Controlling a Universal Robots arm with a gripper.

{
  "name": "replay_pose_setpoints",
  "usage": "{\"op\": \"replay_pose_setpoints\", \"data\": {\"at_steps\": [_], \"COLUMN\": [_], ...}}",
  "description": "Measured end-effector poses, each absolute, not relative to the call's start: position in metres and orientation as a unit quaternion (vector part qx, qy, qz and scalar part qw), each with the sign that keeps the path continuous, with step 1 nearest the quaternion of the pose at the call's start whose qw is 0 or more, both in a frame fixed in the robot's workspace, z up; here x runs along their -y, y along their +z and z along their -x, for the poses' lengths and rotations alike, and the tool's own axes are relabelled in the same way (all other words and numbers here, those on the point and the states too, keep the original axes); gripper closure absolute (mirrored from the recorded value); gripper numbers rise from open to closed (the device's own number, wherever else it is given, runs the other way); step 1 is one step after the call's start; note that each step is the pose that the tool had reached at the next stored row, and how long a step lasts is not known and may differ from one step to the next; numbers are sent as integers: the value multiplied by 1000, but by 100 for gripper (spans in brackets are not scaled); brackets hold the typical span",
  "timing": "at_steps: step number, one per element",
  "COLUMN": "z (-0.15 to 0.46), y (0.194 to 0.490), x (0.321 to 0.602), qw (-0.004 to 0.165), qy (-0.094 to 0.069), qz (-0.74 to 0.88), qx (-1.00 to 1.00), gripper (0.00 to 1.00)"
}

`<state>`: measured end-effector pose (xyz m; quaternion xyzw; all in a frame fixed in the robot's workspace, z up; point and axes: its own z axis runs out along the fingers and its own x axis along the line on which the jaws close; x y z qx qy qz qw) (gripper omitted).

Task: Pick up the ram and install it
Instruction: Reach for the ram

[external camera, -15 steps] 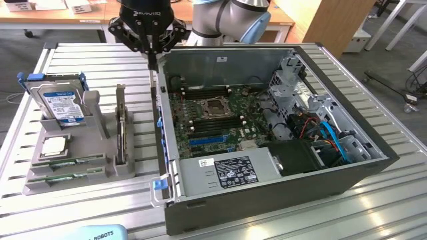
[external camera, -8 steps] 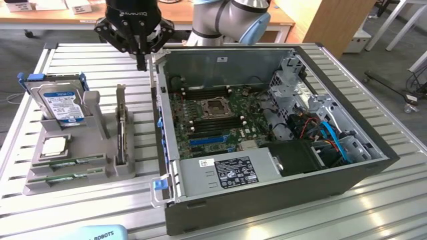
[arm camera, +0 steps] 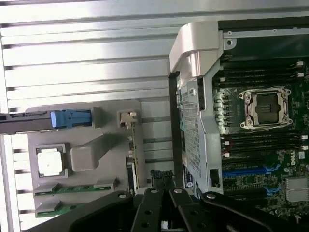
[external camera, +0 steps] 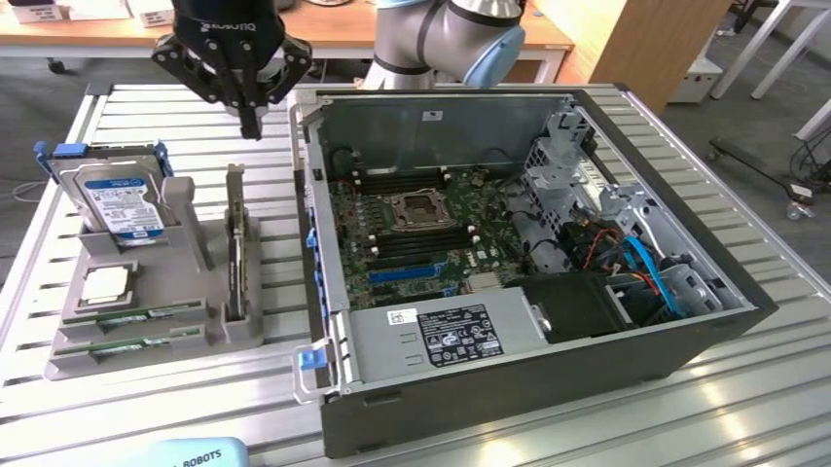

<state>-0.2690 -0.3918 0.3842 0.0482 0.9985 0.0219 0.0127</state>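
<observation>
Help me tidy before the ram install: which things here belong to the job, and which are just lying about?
Job: two ram sticks, motherboard slots, open computer case, hand.
Lying about: hard drive, processor chip, upright card.

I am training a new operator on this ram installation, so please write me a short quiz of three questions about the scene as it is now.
1. True or false: the gripper holds a ram stick.
2. How many ram sticks lie in the grey tray? A one, B two, C four.
3. Name the blue-labelled part standing upright in the tray.
Key: 1 false, it is shut on nothing; 2 B; 3 the hard drive.
</observation>
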Motion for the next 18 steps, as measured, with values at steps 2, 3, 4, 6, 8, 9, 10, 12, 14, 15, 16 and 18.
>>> {"op": "replay_pose_setpoints", "data": {"at_steps": [2, 3, 4, 6, 8, 9, 10, 12, 14, 15, 16, 18], "z": [275, 278, 281, 287, 293, 296, 299, 306, 312, 315, 318, 324], "y": [384, 384, 383, 383, 383, 382, 382, 382, 381, 381, 381, 380], "x": [391, 391, 391, 390, 390, 390, 390, 389, 389, 389, 389, 388], "qw": [13, 13, 13, 13, 13, 13, 13, 13, 13, 13, 13, 13], "qy": [22, 22, 22, 22, 22, 22, 22, 22, 22, 22, 22, 22], "qz": [-49, -49, -50, -50, -51, -51, -52, -52, -53, -53, -53, -54], "qx": [-998, -998, -998, -998, -998, -998, -998, -998, -998, -998, -998, -998], "gripper": [90, 90, 90, 90, 90, 90, 90, 90, 90, 90, 90, 90]}}
